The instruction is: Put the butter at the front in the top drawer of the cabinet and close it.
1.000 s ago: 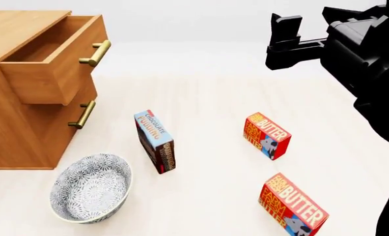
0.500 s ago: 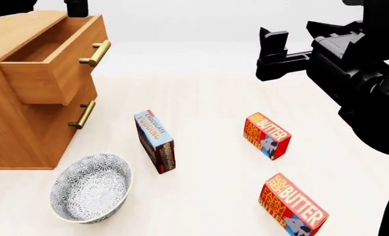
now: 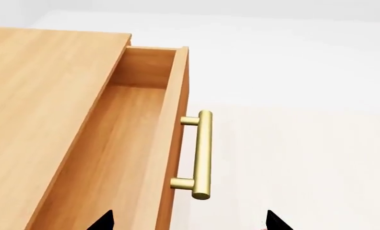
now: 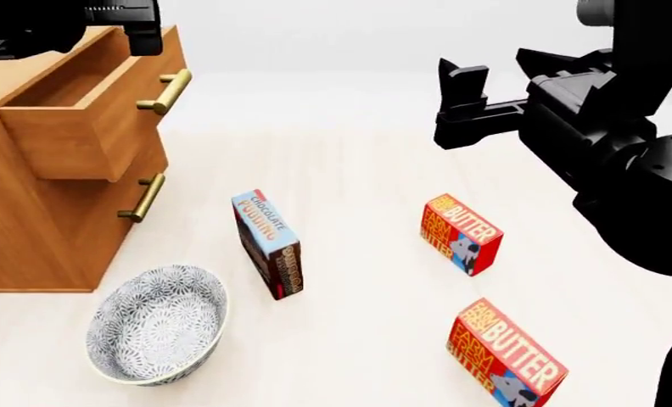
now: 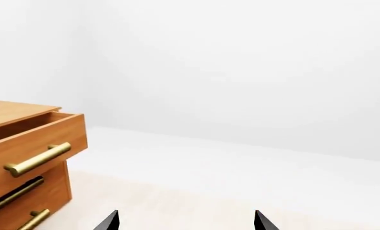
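Observation:
Two butter cartons lie on the pale floor. The butter at the front (image 4: pixel 506 358) is nearest me, and the other butter carton (image 4: pixel 462 233) lies farther back. The cabinet (image 4: pixel 30 220) stands at the left with its top drawer (image 4: pixel 81 114) pulled open and empty (image 3: pixel 113 143); its brass handle (image 3: pixel 203 153) shows. My left gripper (image 3: pixel 190 223) hovers open above the drawer front and appears in the head view (image 4: pixel 132 21) at the upper left. My right gripper (image 4: pixel 489 89) hangs open in the air, well above and behind both cartons; its tips (image 5: pixel 186 221) hold nothing.
A blue-and-brown chocolate pudding carton (image 4: pixel 268 244) stands on edge mid-floor. A patterned bowl (image 4: pixel 157 324) sits in front of the cabinet. Lower drawers are shut, one handle (image 4: pixel 143 197) showing below the open drawer.
My left arm has come into the head view above the cabinet's open drawer. My right gripper has shifted left and slightly down. The cartons, bowl and drawer have not moved.

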